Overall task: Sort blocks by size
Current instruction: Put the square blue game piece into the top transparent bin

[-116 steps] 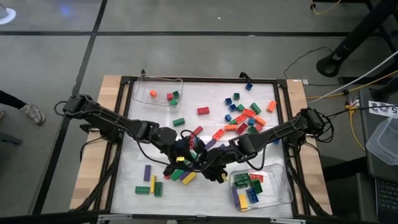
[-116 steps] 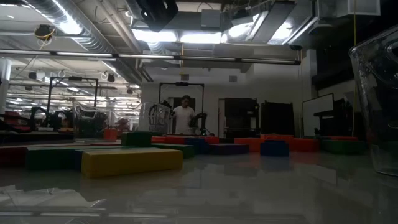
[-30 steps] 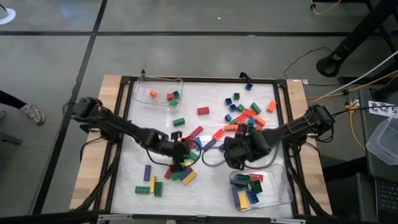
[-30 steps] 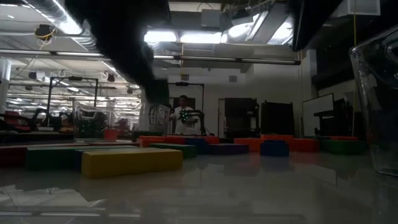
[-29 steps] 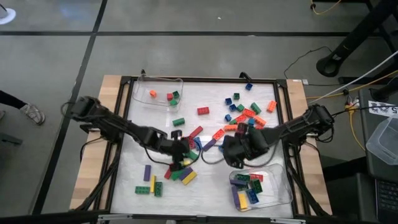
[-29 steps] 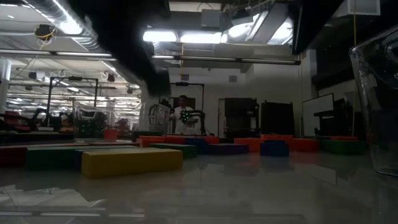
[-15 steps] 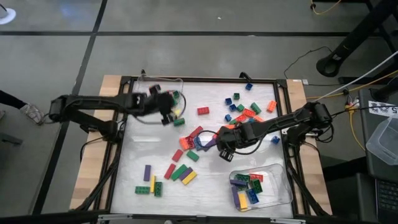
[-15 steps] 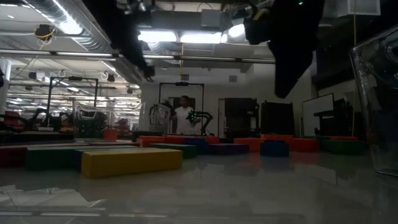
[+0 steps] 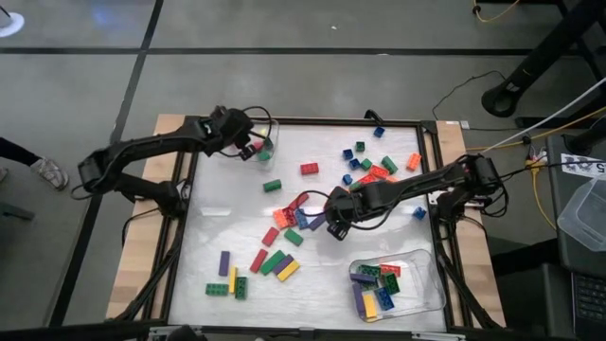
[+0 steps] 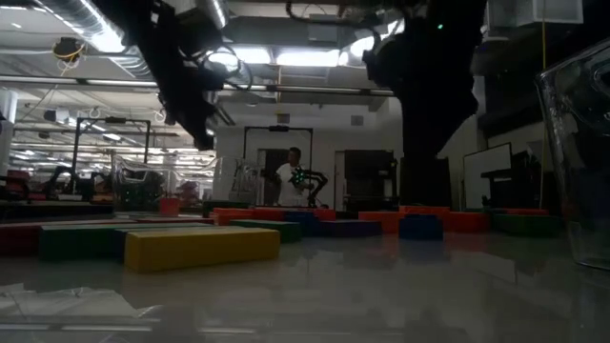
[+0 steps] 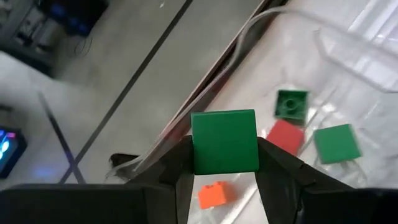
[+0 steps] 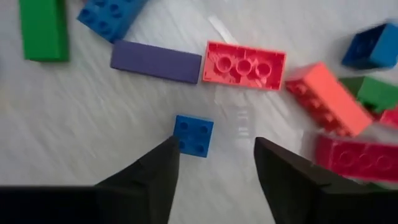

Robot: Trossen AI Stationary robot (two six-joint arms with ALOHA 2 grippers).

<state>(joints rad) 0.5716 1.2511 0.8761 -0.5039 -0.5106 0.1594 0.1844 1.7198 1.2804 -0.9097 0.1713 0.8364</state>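
Blocks of several colours lie scattered across the white table. My left gripper hangs over the clear tray at the far left corner, shut on a short green block. Below it in the tray lie an orange block, a red one and two green ones. My right gripper stands open near the table's middle, pointing down. A small blue block lies on the table just ahead of its fingertips, untouched. My left gripper pinches the green block by two opposite sides between its two fingers. The fingers slant downward. The block is lifted clear above the tray, with a smooth face toward the wrist camera.
A second clear tray with several blocks stands at the near right. Around the blue block lie a purple long block, a red one turned studs down and an orange one. More blocks lie near the front edge.
My left gripper has swung from the pile near the table's middle toward the far left corner, carrying the green block over the tray there. My right gripper has moved from left of the near-right tray away from the front edge and a little to the right, and sunk lower.
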